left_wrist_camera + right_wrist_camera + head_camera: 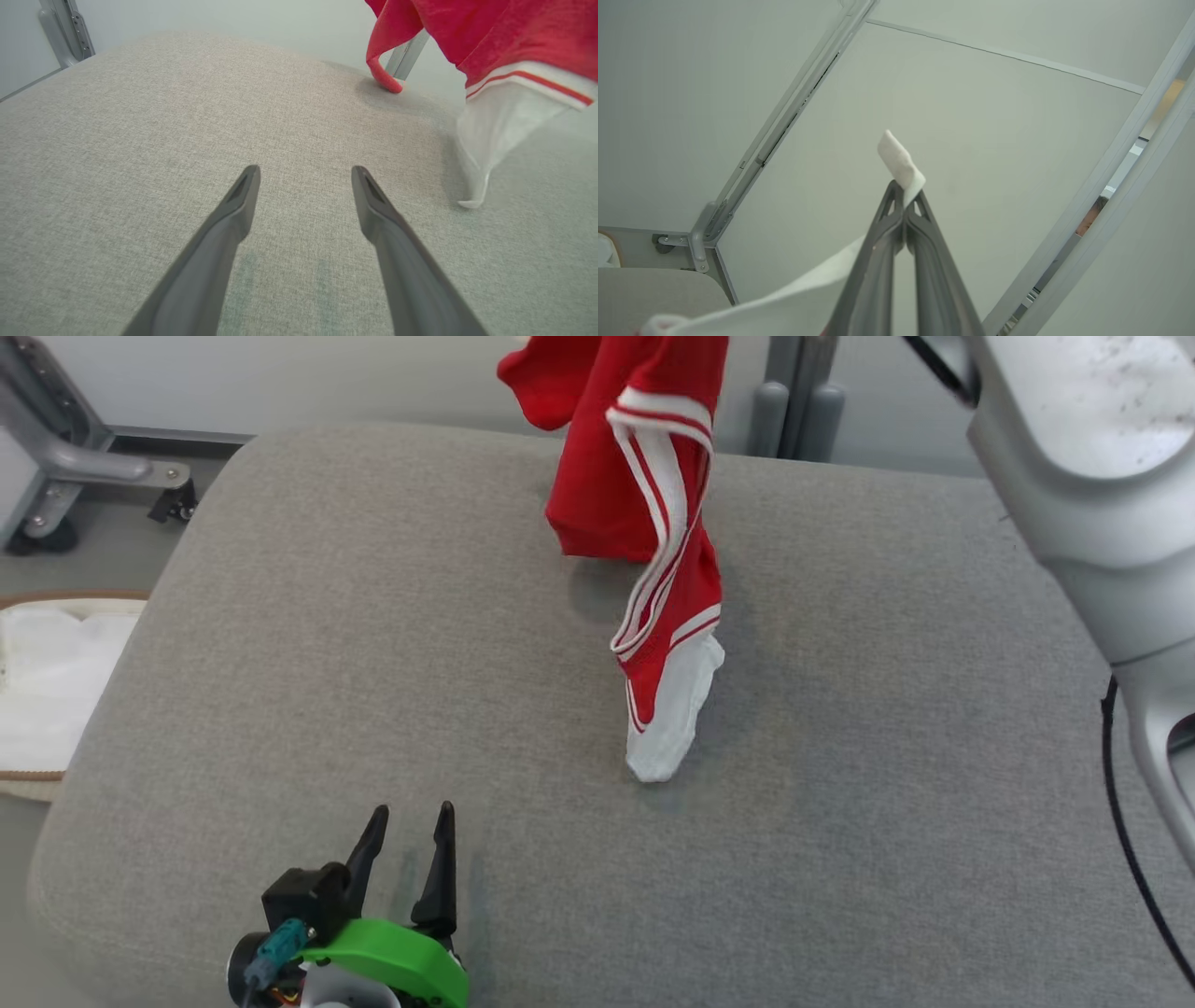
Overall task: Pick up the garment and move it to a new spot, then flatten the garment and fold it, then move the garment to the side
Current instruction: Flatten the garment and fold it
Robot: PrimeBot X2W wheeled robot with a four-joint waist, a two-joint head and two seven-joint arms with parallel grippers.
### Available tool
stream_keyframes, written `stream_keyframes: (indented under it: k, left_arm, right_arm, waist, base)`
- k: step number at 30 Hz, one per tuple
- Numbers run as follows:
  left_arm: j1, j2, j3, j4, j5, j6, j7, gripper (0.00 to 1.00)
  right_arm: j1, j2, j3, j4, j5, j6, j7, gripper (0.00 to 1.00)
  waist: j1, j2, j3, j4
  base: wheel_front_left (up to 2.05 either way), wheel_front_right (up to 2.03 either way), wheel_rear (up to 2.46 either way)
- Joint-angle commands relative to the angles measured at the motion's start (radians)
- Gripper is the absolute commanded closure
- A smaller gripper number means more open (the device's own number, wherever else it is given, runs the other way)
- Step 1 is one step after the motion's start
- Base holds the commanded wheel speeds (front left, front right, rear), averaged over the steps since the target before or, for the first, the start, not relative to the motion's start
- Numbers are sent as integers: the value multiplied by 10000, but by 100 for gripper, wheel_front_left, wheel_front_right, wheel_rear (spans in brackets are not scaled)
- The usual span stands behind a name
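My right fingers [904, 198] are clenched on a strip of white fabric at the edge of the garment [899, 163]. A short tab of it sticks out past the tips, and a longer white band trails back under them towards the near side. In that wrist view the fingers point at a pale wall panel and a grey frame rail, with a corner of the bench [644, 289] low on the left.

From the head camera I see the right forearm [1074, 476] rising at the far right with a black cable [1120, 784] beside it. The garment [597, 495] hangs down from above the far middle of the bench [327, 616]. It is red with white stripes and ends in a white cuff. The tip of the cuff rests on the grey fabric near the centre, and the rest is lifted clear in a twisted column. I cannot tell whether the red fold further back touches the bench.

My left fingers [411, 817] are released and spread apart, hovering low over the near left of the bench and holding nothing. In their wrist view the left fingers [304, 172] frame bare upholstery [140, 116], with the garment [504, 28] well apart to the far right.

To the left, off the bench, there is a white cloth-lined basket [47, 681] with a tan rim. Beyond it stands a grey metal frame leg [56, 457] on a castor.
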Motion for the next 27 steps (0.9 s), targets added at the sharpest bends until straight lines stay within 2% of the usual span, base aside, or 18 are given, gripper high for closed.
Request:
stream_keyframes:
  k: [1, 9, 18, 22, 27]
  left_arm:
    - [124, 38, -19, 1, -51, -28, 9, 0]
    - [10, 35, -81, -59, -232, -28, 8, 0]
    - [-263, 35, 24, -130, -26, -28, 8, 0]
    - [-375, 35, 18, -182, 19, -28, 8, 0]
    - [-252, 38, 86, -156, 77, -29, 10, 0]
  right_arm:
    - [-276, -151, 164, 186, 88, -13, -37, 100]
    - [-1310, -850, 894, 1200, 696, -15, -36, 100]
    - [-1723, -2234, 1847, 494, 1686, -17, -38, 100]
    - [-1034, -2667, 2162, -184, 2228, -17, -36, 100]
    - [1266, -2796, 2689, -1380, 2993, -17, -37, 100]
  waist:
    - [0, -1, -40, 360]
    - [0, -1, 346, 503]
    - [0, -1, 475, -217]
    - [0, -1, 518, -635]
    - [0, -1, 476, -1112]
  base:
    - [0, 0, 0]
    - [0, 0, 0]
    - [0, 0, 0]
    - [0, 0, 0]
    - [0, 0, 0]
